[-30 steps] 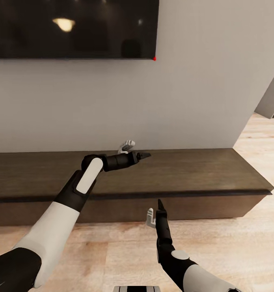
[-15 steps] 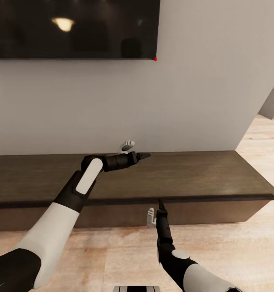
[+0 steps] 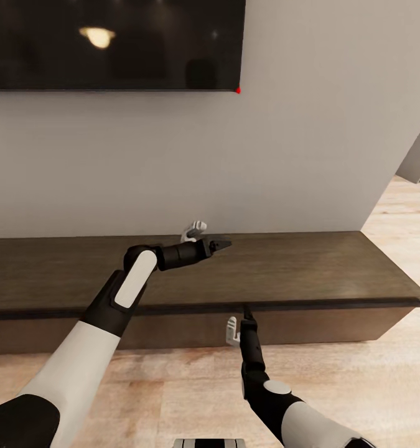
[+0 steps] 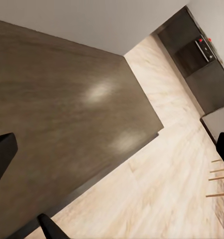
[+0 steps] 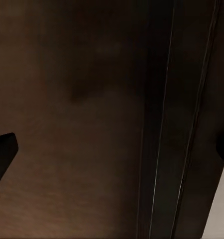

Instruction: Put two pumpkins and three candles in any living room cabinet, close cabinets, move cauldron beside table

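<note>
The cabinet is a long, low dark-brown console along the wall, and its front shows closed. My left gripper hovers open over the cabinet top, with nothing between its fingers. My right gripper is open and empty, low down and close to the cabinet's front face, just under the top's overhanging edge. The pumpkins, candles and cauldron are out of view.
A black wall-mounted TV hangs above the cabinet. Pale wood floor runs in front and past the cabinet's right end toward an opening. Dark units stand far down the room.
The view shifted slightly, so the cabinet's right end sits further right. My left forearm dropped a little over the cabinet top. The right gripper stayed by the cabinet front.
</note>
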{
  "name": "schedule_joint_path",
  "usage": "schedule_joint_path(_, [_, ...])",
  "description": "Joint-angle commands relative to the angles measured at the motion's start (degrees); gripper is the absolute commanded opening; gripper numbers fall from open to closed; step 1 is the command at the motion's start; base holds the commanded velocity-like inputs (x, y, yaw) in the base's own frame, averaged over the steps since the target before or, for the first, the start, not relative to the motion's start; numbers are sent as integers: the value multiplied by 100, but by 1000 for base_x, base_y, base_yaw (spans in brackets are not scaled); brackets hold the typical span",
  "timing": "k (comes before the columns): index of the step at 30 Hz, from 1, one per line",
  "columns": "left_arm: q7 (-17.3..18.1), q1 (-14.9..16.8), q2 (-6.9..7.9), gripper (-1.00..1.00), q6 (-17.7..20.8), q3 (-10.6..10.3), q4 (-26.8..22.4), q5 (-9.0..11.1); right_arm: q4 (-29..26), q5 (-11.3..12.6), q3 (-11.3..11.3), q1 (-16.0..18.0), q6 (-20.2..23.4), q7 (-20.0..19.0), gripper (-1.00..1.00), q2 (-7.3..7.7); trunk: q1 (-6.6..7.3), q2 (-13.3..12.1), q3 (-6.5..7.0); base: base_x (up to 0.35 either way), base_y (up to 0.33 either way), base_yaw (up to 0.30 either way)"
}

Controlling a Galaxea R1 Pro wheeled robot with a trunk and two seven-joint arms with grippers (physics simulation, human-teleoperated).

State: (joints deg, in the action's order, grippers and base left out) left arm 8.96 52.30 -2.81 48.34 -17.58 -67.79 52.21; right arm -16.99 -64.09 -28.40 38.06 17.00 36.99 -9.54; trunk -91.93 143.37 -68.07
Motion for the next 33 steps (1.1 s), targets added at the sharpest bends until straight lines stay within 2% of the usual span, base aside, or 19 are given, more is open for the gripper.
schedule_joint_path(1, [0, -1, 0, 100, 0, 0, -2, 0, -5, -8, 11, 26, -33, 7, 100, 7, 0, 0, 1, 0, 0, 0])
schedule_joint_path(6, [0, -1, 0, 100, 0, -2, -2, 0, -5, -15, 0, 24, -164, -12, 100, 74, 0, 0, 1, 0, 0, 0])
schedule_joint_path(7, [0, -1, 0, 100, 0, -1, -4, 0, -6, -19, -3, 24, -183, -14, -100, 81, 0, 0, 1, 0, 0, 0])
schedule_joint_path(9, [0, -1, 0, 100, 0, -2, -5, 0, -6, -83, 14, 22, -186, -15, -100, 103, 0, 0, 1, 0, 0, 0])
schedule_joint_path(10, [0, -1, 0, 100, 0, -3, -4, 0, -11, 1, 36, 26, -478, -16, -100, 108, 0, 0, 1, 0, 0, 0])
schedule_joint_path(25, [0, -1, 0, 100, 0, -3, -5, 0, -45, -7, 36, 26, -487, -14, -100, 119, 0, 0, 1, -1, 0, 0])
schedule_joint_path(33, [0, -1, 0, 100, 0, 0, -2, 0, -64, -7, 36, 26, -487, 0, -100, 128, 0, 0, 1, -189, 0, 0])
